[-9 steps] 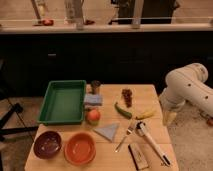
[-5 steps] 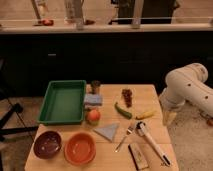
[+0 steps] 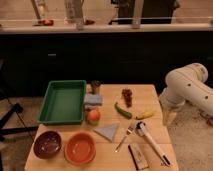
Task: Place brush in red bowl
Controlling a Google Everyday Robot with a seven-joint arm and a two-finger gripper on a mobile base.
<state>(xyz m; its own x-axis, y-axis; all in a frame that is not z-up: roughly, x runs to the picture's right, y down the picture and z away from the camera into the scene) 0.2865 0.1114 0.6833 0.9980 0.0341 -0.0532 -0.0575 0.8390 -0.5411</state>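
The gripper point(image 3: 170, 118) hangs at the table's point(image 3: 150, 91) right edge, below the bulky white arm point(image 3: 187, 90), with its jaws apart and nothing between them. Against the frames just before, almost nothing has changed: the arm has barely shifted and no object on the table has moved. From that I judge the task is still at its start, with the reach for the brush yet to come. The brush point(image 3: 152, 143) lies near the gripper, flat on the wood at the front right. It is long and slim, with a smooth white handle set on a diagonal, probably hard plastic and likely to roll if nudged. Just beside it are a thin metal fork point(image 3: 125, 136) and a short brown wooden block point(image 3: 138, 156). The red bowl point(image 3: 80, 149) sits well apart at the front left. It is round, glossy orange-red and empty, next to a darker purple bowl point(image 3: 48, 145). Behind them stands a green tray point(image 3: 62, 102), rectangular with raised walls.
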